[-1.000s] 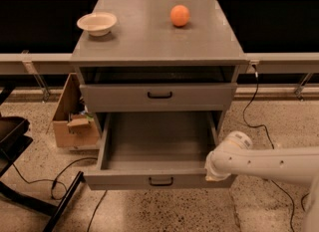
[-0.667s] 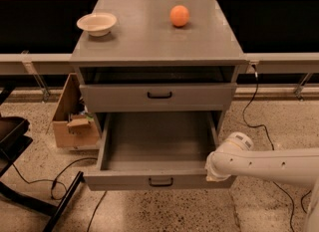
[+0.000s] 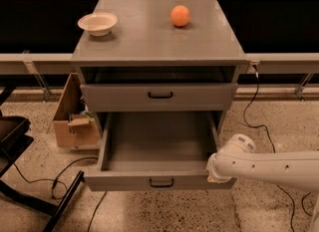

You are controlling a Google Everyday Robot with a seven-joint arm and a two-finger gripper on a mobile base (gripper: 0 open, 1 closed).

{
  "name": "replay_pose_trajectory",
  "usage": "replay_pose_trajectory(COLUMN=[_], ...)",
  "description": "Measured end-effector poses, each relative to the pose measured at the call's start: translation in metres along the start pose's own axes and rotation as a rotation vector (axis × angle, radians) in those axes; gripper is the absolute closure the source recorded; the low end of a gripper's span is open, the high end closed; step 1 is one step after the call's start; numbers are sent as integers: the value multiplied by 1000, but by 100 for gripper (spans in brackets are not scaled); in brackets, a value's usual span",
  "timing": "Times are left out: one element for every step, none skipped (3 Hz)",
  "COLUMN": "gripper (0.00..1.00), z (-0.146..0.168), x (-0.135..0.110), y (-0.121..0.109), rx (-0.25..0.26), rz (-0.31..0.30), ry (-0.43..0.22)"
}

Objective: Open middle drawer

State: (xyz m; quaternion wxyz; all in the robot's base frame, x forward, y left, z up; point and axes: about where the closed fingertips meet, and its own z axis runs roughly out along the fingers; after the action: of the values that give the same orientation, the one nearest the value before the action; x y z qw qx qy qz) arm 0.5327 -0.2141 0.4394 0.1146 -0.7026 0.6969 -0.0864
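The middle drawer (image 3: 159, 144) stands pulled far out of the cabinet (image 3: 149, 42). The pincer (image 3: 213, 170) sits at its right front corner; I cannot tell its opening. Any further pull should run straight outward, not sideways.

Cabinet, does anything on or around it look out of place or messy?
Nothing looks damaged or spilled. The middle drawer stands pulled out, with the gripper at its right front corner. The only untidy bits are an open cardboard box on the floor beside the cabinet's left side and loose cables trailing to the floor.
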Motion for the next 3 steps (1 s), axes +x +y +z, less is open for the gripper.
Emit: replay_pose_trajectory(gripper=[51,28,0], z=[0,0,0], x=[0,0,0], y=[0,0,0], rx=[0,0,0], rz=[0,0,0], ry=[0,0,0])
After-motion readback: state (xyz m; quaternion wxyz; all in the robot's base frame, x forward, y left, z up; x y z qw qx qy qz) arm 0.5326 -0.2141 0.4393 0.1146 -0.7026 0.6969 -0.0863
